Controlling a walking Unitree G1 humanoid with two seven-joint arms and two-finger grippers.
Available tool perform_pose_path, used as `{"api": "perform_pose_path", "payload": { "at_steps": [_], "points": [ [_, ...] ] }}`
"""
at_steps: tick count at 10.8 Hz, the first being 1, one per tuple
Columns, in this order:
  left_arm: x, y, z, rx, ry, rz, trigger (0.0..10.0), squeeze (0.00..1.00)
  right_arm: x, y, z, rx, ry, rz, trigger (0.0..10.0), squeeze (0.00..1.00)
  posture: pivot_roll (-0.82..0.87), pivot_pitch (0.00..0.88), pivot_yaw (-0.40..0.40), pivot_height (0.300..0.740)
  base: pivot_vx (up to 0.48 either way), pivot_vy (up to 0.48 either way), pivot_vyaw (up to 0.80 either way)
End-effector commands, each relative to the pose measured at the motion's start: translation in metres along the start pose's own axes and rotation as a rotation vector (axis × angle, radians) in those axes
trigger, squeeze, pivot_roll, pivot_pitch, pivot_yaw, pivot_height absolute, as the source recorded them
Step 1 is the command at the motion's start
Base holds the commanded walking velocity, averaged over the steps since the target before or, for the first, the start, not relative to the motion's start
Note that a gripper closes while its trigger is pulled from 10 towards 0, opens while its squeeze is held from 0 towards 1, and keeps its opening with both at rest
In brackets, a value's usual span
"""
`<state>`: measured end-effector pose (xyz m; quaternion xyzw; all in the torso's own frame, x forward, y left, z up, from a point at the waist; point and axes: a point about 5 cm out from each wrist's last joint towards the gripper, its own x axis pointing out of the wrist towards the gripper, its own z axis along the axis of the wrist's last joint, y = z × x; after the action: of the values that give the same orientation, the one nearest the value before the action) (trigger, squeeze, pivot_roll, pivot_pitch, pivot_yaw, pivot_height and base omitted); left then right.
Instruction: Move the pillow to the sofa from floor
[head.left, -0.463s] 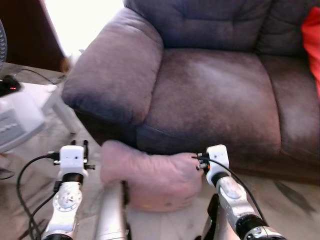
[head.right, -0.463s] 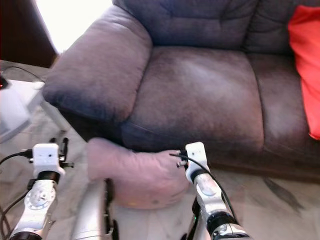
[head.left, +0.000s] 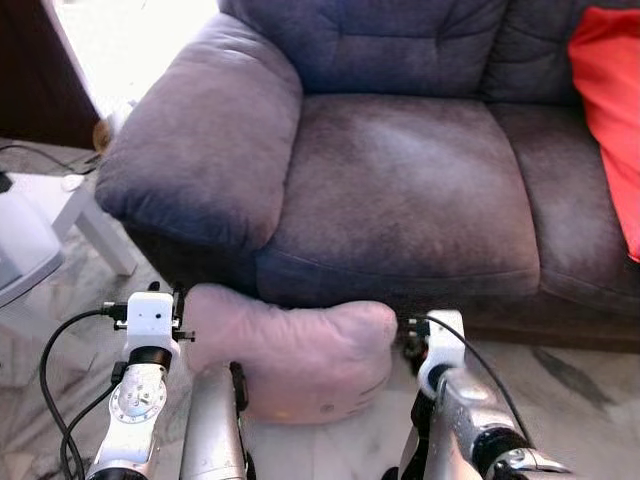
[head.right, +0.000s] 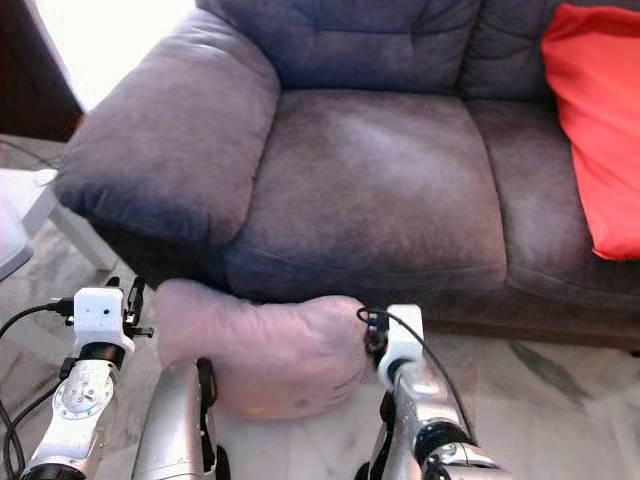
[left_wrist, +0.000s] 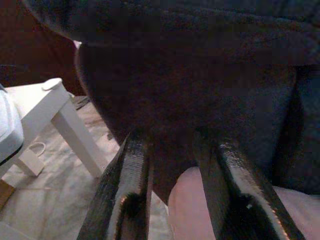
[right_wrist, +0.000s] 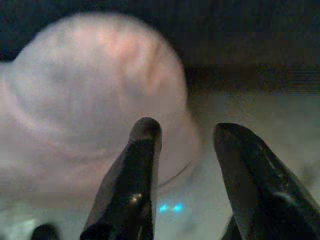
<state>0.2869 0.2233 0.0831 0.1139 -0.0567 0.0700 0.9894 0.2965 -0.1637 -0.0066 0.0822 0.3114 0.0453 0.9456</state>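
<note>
Pale pink soft pillow (head.left: 300, 358) lies on the light marbled stone floor (head.left: 580, 400), pressed up against the near front edge of the dark grey-purple upholstered sofa (head.left: 400, 190), just below the junction of its left armrest and left seat cushion. Pillow not on the seat.

Left gripper (left_wrist: 175, 192): low at the pillow's left end, beside the sofa's front base. Its two black fingers (left_wrist: 131, 190) stand apart; the pillow's pink edge shows between them at the near side, nothing clamped. Dark sofa front ahead of the fingers.

Right gripper (right_wrist: 187, 175): at the pillow's right end, near the floor. Fingers apart; the rounded pink end of the pillow sits just beyond the fingertips, whether touching cannot be told. Not held.

Bright red cushion (head.right: 600, 130) leans at the far right of the sofa, on the right seat. White low table leg (head.left: 100, 235) stands on the floor left of the armrest. Black cables (head.left: 60, 360) loop off the left wrist.
</note>
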Motion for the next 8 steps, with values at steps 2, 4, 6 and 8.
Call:
{"api": "perform_pose_path", "payload": {
  "at_steps": [2, 4, 6, 8],
  "points": [
    [-0.003, -0.001, -0.006, -0.010, 0.034, -0.010, 10.0, 0.00, 0.002, 0.007, 0.006, 0.046, 0.001, 0.041, 10.0, 1.00, 0.10, 0.176, -0.048, 0.476, 0.000, 0.000, 0.00],
    [-0.004, -0.001, -0.005, -0.015, 0.031, -0.012, 10.0, 0.00, 0.005, 0.012, 0.023, 0.075, -0.055, 0.073, 10.0, 1.00, 0.10, 0.179, -0.050, 0.476, 0.000, 0.000, 0.00],
    [-0.004, -0.002, -0.005, -0.019, 0.031, -0.016, 10.0, 0.00, 0.007, 0.014, 0.030, 0.094, -0.054, 0.068, 10.0, 1.00, 0.10, 0.193, -0.052, 0.476, 0.000, 0.000, 0.00],
    [0.000, -0.006, 0.004, -0.039, 0.002, -0.032, 10.0, 0.00, 0.008, 0.017, 0.036, 0.117, -0.065, 0.083, 10.0, 0.00, 0.10, 0.206, -0.054, 0.476, 0.000, 0.000, 0.00]
  ]
}}
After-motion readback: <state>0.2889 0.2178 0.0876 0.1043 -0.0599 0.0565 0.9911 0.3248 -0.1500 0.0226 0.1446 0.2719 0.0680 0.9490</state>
